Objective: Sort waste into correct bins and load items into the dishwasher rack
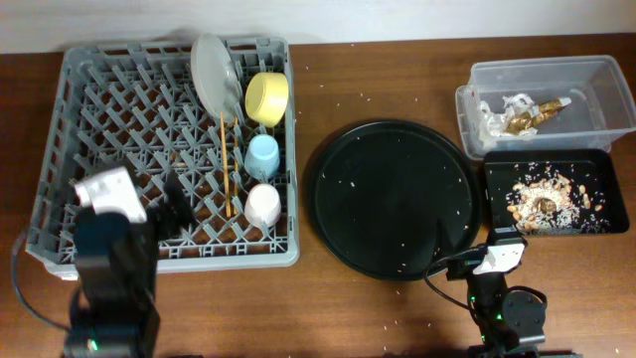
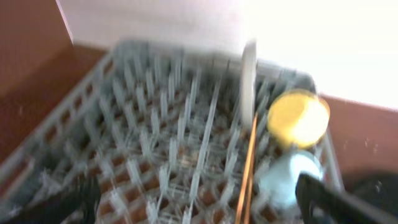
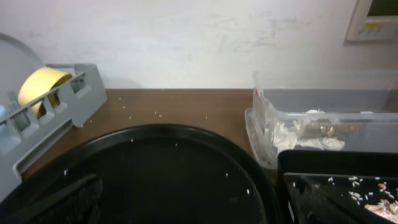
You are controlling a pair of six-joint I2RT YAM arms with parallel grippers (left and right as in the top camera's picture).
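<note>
The grey dishwasher rack [image 1: 99, 119] holds the pale grey plate [image 1: 214, 75] upright, the yellow bowl [image 1: 266, 97], the blue cup [image 1: 262, 156], the pink cup [image 1: 263, 204] and the wooden chopsticks [image 1: 230, 164]. My left gripper [image 2: 199, 208] is open and empty above the rack's front part; its view is blurred. The clear tub [image 1: 547, 99] holds the gold-brown wrapper [image 1: 532, 114] and white tissue [image 1: 494, 117]. The shallow black tray [image 1: 556, 194] holds the food scraps [image 1: 547, 199]. My right gripper [image 3: 199, 202] is open and empty over the front edge of the round tray.
The large round black tray [image 1: 395, 199] lies between the rack and the bins, with a few rice grains on it. More grains are scattered on the brown table. A white wall stands behind the table.
</note>
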